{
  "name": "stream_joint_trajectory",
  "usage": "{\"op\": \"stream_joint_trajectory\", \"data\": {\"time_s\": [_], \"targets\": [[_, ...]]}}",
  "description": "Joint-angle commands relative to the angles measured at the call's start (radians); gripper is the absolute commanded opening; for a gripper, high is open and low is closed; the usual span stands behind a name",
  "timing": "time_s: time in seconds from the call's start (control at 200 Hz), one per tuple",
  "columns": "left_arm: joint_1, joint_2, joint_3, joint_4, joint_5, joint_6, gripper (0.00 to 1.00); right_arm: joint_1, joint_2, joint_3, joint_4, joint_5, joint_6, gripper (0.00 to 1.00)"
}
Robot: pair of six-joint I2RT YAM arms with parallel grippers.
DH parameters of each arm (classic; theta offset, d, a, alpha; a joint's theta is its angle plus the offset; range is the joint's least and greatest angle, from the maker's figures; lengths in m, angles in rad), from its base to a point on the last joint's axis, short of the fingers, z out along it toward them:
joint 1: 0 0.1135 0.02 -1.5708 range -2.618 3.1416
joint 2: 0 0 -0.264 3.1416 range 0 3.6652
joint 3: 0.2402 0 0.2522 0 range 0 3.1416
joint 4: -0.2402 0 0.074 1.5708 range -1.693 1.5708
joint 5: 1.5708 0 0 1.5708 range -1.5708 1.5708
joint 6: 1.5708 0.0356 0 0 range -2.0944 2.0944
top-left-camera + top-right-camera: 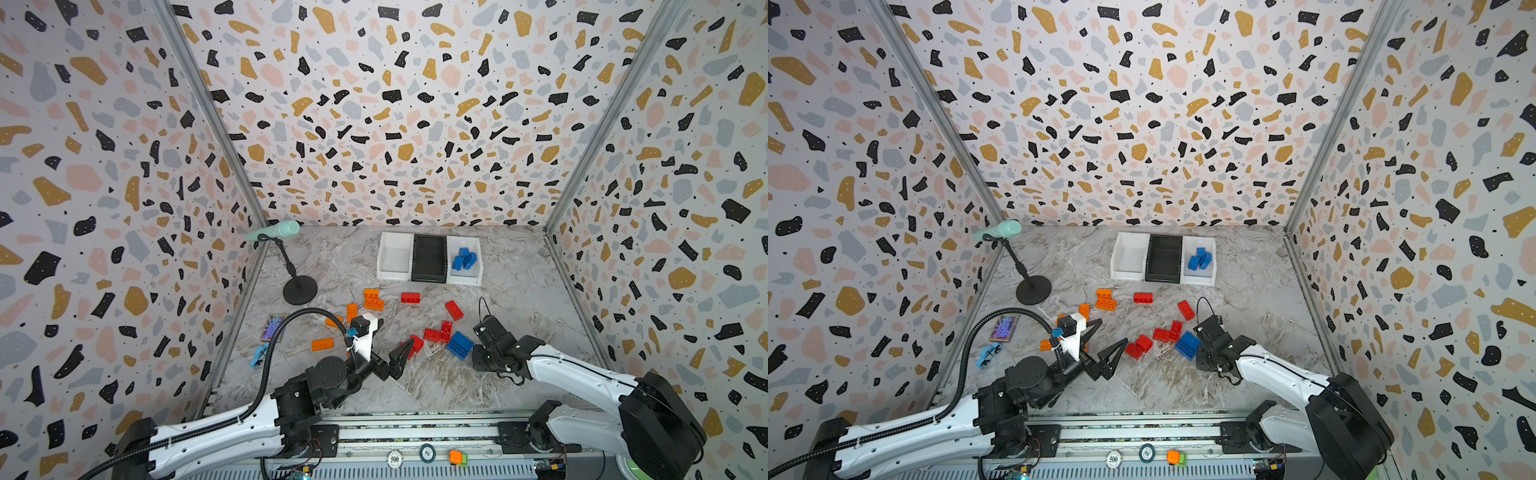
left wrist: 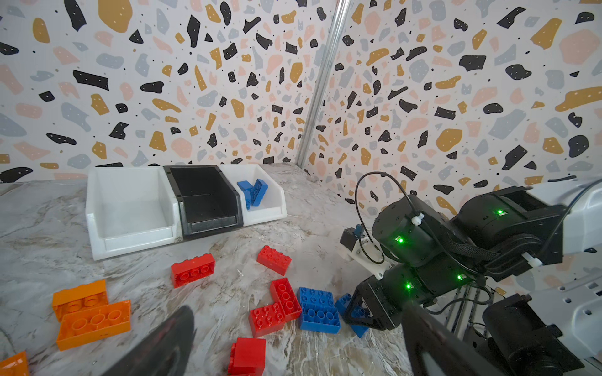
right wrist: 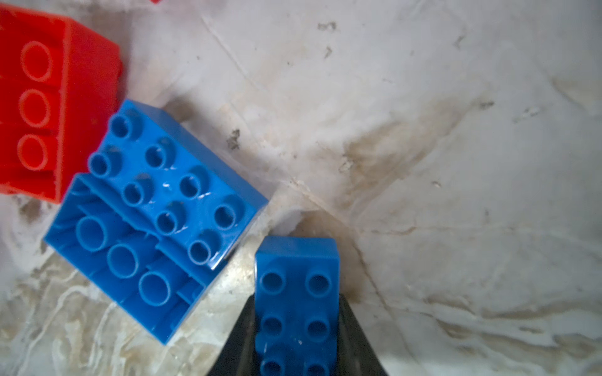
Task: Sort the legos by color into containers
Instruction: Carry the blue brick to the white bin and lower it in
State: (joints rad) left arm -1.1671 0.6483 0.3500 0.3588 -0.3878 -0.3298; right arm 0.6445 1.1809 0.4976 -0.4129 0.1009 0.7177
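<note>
the right pincer [image 3: 296,302] is pressed onto a blue brick [image 3: 296,260], pinching it between its two black fingers [image 3: 350,328] with the studs facing the wrist camera, low over the marble table [image 3: 423,162] at the near right. just left of it, two more blue bricks [image 3: 156,208] lie touching side by side, one studs up and one hollow side up. a red brick [image 3: 49,97] touches their far left corner. further left, near the middle, a pair of red bricks [image 1: 1140,347] lies just beside the left pincer [image 1: 1113,330], which hangs spread wide and holds nothing. two single red bricks [image 1: 454,309] lie a little farther back, and orange bricks [image 1: 372,300] are scattered to the left of the middle. at the far side three bins stand touching in a row: a white bin [image 1: 392,272] on the left, a black bin [image 1: 429,276] in the middle, and a second white bin [image 1: 478,266] on the right, which holds a few blue bricks in a heap [image 1: 464,257].
</note>
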Motion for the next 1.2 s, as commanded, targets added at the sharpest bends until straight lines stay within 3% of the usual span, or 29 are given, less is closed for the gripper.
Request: {"op": "stream_joint_trajectory", "data": {"time_s": [0.0,0.15,0.305,0.601,0.746,0.886,0.991,1.071,1.196], "targets": [[-0.003,0.012,0.004,0.017,-0.021,0.024,1.00,0.006,0.024,0.046,-0.061,0.003,0.002,0.22],[-0.003,0.073,0.036,0.008,-0.033,0.043,1.00,-0.011,-0.003,0.182,-0.117,0.045,-0.047,0.22],[-0.002,0.173,0.079,0.017,-0.065,0.080,1.00,-0.131,0.065,0.375,-0.079,0.014,-0.171,0.23],[0.018,0.375,0.180,0.045,-0.101,0.146,1.00,-0.323,0.504,0.831,0.004,-0.071,-0.364,0.25],[0.103,0.453,0.209,0.073,0.006,0.121,1.00,-0.381,0.708,1.040,0.006,-0.099,-0.415,0.27],[0.156,0.499,0.221,0.098,0.052,0.108,1.00,-0.420,0.864,1.212,-0.004,-0.132,-0.440,0.37],[0.171,0.517,0.239,0.090,0.061,0.113,1.00,-0.427,0.935,1.317,-0.032,-0.148,-0.445,0.55],[0.173,0.514,0.249,0.081,0.063,0.111,1.00,-0.419,0.921,1.320,-0.025,-0.151,-0.446,0.63],[0.173,0.487,0.234,0.081,0.066,0.088,1.00,-0.391,0.833,1.240,-0.028,-0.144,-0.442,0.64]]}}
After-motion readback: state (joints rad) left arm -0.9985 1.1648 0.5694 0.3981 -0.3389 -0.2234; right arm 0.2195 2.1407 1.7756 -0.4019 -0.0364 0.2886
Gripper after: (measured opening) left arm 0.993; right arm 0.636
